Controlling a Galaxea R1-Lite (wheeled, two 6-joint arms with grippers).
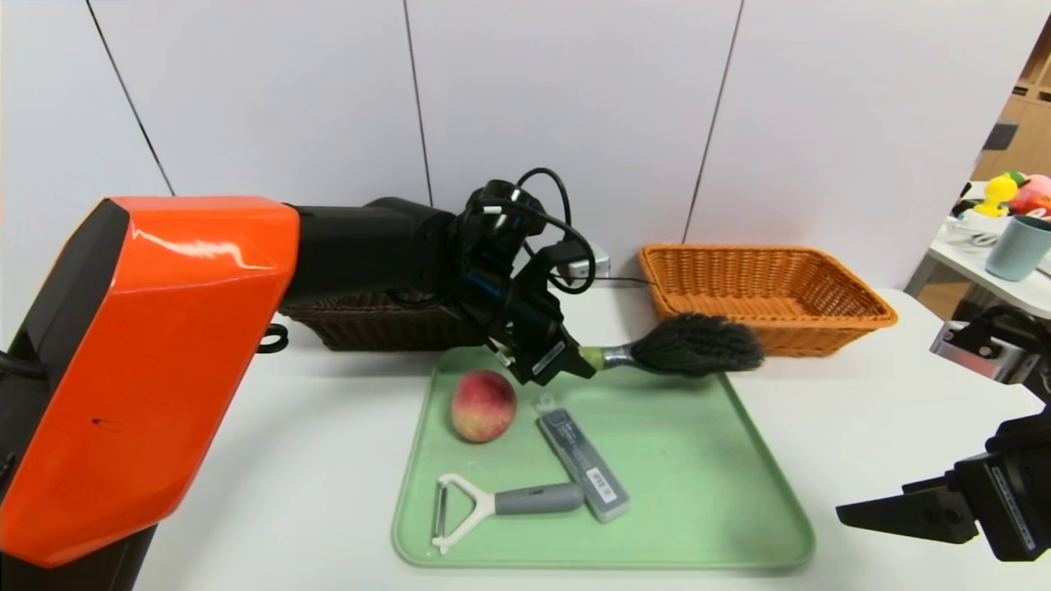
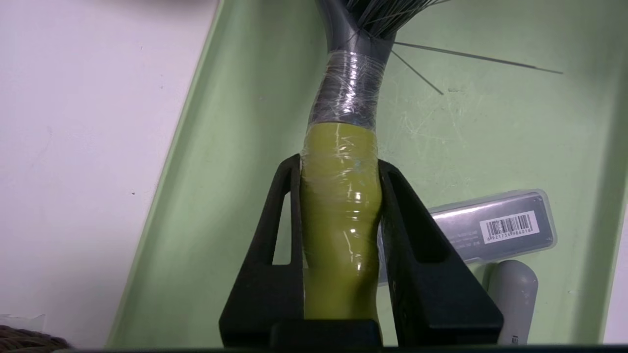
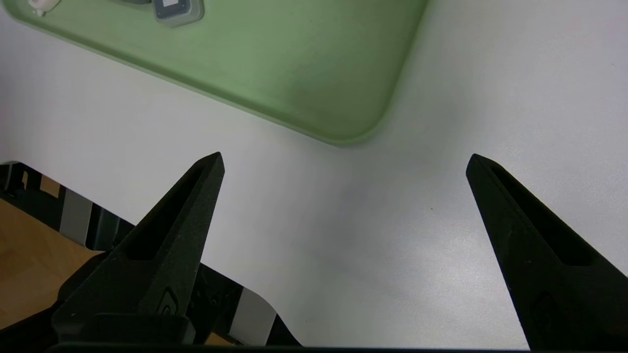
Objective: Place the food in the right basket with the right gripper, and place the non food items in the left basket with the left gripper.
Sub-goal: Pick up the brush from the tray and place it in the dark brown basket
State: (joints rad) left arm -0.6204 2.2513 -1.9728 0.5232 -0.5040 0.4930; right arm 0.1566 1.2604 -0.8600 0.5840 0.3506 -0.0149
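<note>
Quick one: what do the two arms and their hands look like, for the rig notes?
Left arm: big glossy orange shell, then a black forearm, looped black cables at the wrist. Left hand: black wedge fingers with triangular cut-outs and a white label. Right arm: black with a silver-grey block. Right hand: black, angular, pointed fingers, small white lettering.

Backdrop: pale wall panels (image 1: 566, 107) split by dark vertical seams, standing behind the far edge of a white tabletop (image 1: 312, 460). Right side: second white table (image 1: 977, 267) bearing a blue-grey cup (image 1: 1018, 246) and what may be soft toys (image 1: 1014, 193). Floor: wood-toned (image 3: 29, 235).
</note>
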